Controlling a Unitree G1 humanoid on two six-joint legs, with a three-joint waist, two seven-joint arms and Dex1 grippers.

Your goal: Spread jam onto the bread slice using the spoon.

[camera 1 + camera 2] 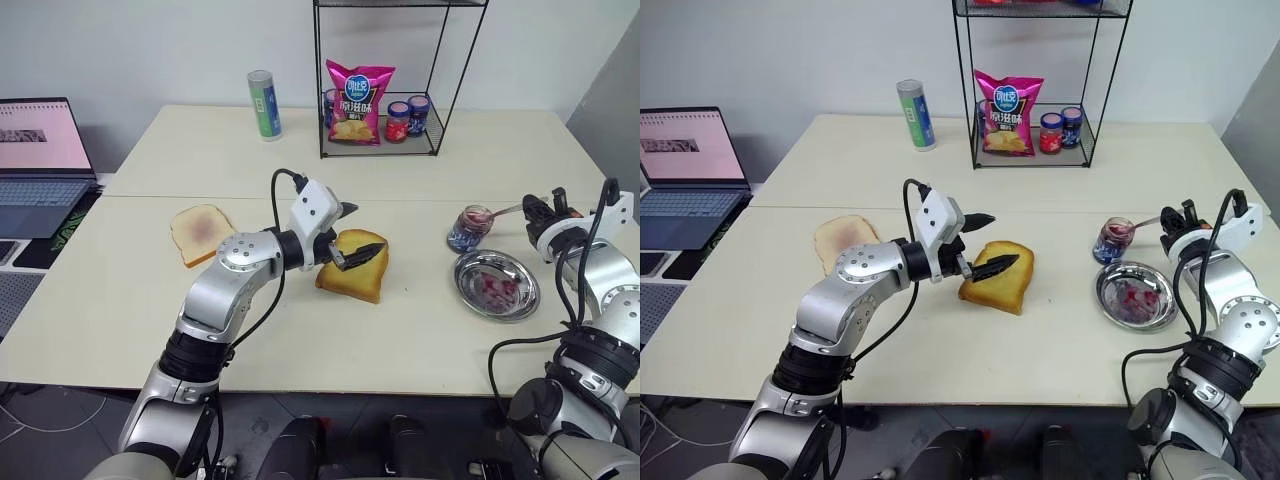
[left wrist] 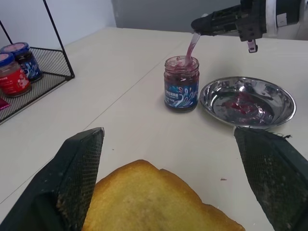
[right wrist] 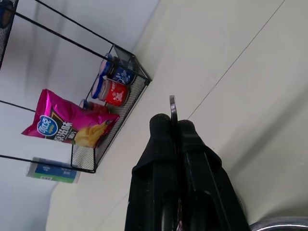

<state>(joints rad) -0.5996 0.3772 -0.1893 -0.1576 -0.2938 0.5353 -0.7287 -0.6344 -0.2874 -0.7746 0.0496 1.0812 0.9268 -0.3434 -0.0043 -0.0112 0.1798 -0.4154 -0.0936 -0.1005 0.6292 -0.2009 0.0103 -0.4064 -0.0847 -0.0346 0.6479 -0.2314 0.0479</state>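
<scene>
so the spoon (image 2: 191,45) is pinched tight in the right gripper (image 1: 533,211), bowl dipped in the open jam jar (image 1: 469,228). steel dish (image 1: 496,285) sits just beside the jar, red smears in it. bread slice (image 1: 356,268) lies well apart from the jar, below the left gripper's (image 1: 355,233) wide-spread fingers, not squeezed

My left arm (image 1: 225,295), left of centre in the frame, is silver-grey shells over black ribbed joints, with a white wrist block and looping black cable. My right arm (image 1: 600,290), at the right edge, matches. Fingers (image 2: 79,178) are black, mesh-textured.
</scene>
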